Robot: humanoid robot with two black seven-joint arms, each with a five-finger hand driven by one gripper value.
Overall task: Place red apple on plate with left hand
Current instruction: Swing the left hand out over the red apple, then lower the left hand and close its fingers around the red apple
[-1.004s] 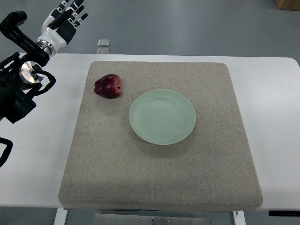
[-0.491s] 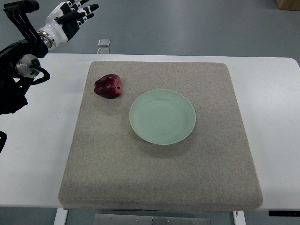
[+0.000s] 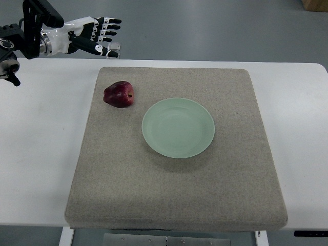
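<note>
A square grey felt mat covers most of a white table, and everything else is placed here against that mat. A dark red apple sits on the mat's far-left part, close to its left edge, lying tilted with the stem end turned to the right. A round pale green glazed plate rests near the mat's centre, just to the right of the apple and a little nearer the camera; the two lie near each other but do not touch, and the plate holds nothing.

The left hand, white with black fingers, hangs beyond the mat's far-left corner, over the table's far edge, on a black arm that enters from the left border. Its fingers are stretched out and slightly fanned, pointing right, and they grip nothing. The hand is well apart from the apple, which lies on the mat below and to its right.

A small clear block shows just past the mat's far edge, partly behind the fingertips.
</note>
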